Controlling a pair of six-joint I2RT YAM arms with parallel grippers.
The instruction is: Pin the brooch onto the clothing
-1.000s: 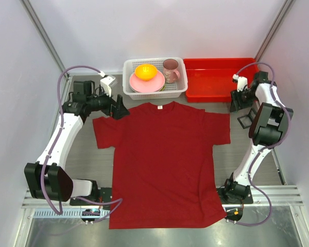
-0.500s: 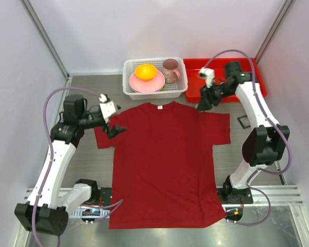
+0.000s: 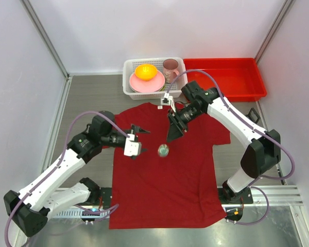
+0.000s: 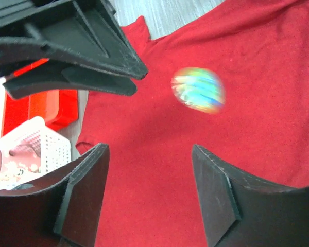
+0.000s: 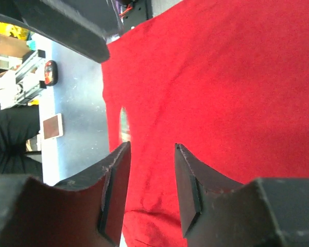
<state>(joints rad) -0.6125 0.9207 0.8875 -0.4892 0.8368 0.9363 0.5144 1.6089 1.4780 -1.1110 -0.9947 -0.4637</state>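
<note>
The clothing, a dark red T-shirt, lies spread flat on the table with its collar toward the back. The brooch, a small pale green disc, is in mid-air above the shirt's chest and looks blurred and shimmering in the left wrist view. My left gripper hovers open just left of the brooch, with only red cloth between its fingers. Just above and to the right of the brooch, my right gripper points down at the shirt. It is open and holds nothing.
A white basket at the back holds an orange bowl, a pink plate and a pink cup. A red tray stands to its right. In each wrist view the other gripper's dark fingers show close by.
Both arms have swung in from the table's sides to the middle of the shirt's chest. The brooch is now in mid-air above the shirt, where none showed before.
</note>
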